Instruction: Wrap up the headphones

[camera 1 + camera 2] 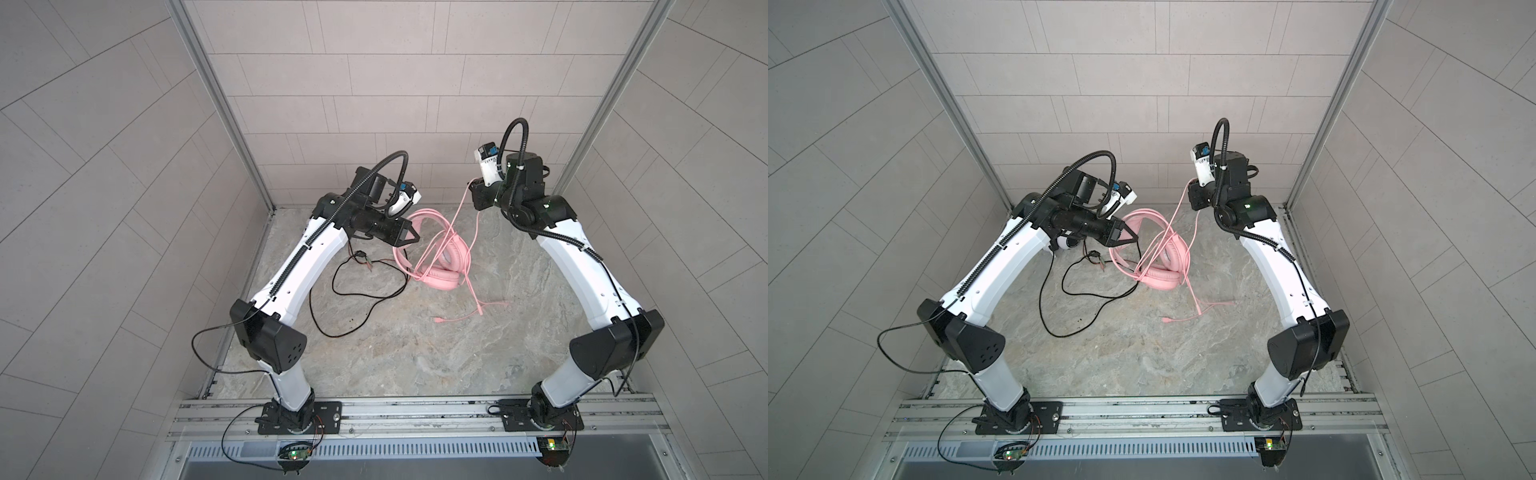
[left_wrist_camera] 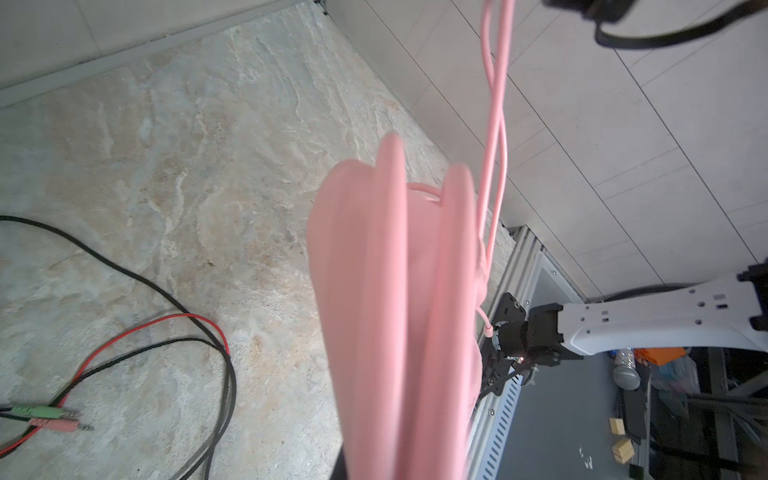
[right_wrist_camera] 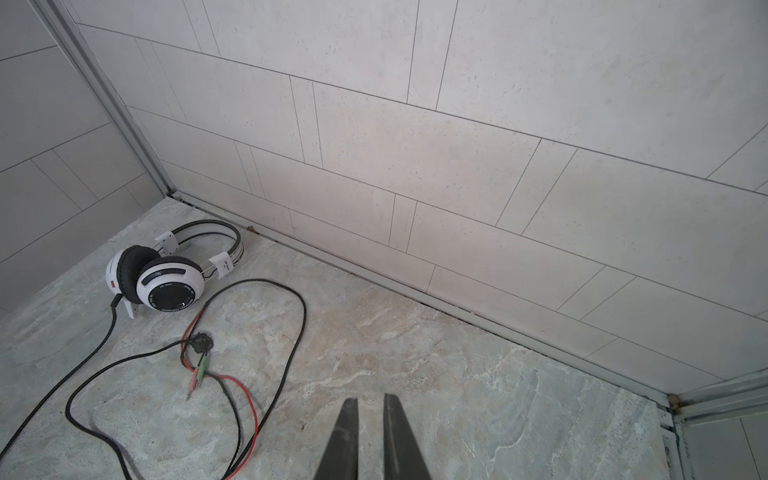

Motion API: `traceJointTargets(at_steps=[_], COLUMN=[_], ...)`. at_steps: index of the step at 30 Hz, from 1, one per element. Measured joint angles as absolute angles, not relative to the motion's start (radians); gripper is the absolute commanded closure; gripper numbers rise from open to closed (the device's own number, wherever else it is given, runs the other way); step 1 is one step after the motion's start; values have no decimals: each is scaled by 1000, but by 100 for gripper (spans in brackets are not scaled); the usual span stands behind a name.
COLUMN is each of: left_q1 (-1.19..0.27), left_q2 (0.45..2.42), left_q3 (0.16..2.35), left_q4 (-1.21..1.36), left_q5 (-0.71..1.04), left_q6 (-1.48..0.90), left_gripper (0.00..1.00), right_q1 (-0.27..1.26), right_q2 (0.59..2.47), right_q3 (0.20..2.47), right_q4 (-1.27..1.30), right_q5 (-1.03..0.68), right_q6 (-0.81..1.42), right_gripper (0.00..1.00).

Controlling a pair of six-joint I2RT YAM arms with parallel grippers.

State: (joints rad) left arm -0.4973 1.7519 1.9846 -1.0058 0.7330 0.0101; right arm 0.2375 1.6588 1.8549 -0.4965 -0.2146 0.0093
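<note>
The pink headphones (image 1: 440, 276) (image 1: 1160, 278) are held up above the stone floor at the back middle, with loops of thin pink cable (image 1: 465, 216) around them. My left gripper (image 1: 415, 238) (image 1: 1136, 239) is shut on their headband, which fills the left wrist view (image 2: 374, 291). A strand of pink cable rises to my raised right gripper (image 1: 471, 185) (image 1: 1190, 183). In the right wrist view that gripper (image 3: 370, 399) shows a narrow gap with nothing between its fingers. The white-and-black headphones (image 3: 166, 274) (image 1: 1067, 242) lie in the back left corner, mostly hidden under my left arm.
A long black cable (image 1: 365, 299) (image 3: 291, 332) sprawls over the left floor, ending in green and pink plugs (image 3: 197, 374) (image 2: 41, 417). The pink cable's plug end (image 1: 438, 320) hangs above the floor in front. Tiled walls close in the back and both sides.
</note>
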Motion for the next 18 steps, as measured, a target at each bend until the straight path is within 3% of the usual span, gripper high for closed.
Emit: traceJointTargets(at_steps=[8,18], left_q1=[-509,-508], left_q2=[1760,1760], left_q3=[2022,2042], left_q4=[-1077,-991], left_q5=[786,885], left_q6=[28,-65], left_gripper=[100,100], right_q1=[183,178], right_q2=[1875,1938], right_q3=[1892,1771], right_q4=[-426,-314], right_q5=[-319,-437], right_q6=[72,176], right_gripper=[80,78])
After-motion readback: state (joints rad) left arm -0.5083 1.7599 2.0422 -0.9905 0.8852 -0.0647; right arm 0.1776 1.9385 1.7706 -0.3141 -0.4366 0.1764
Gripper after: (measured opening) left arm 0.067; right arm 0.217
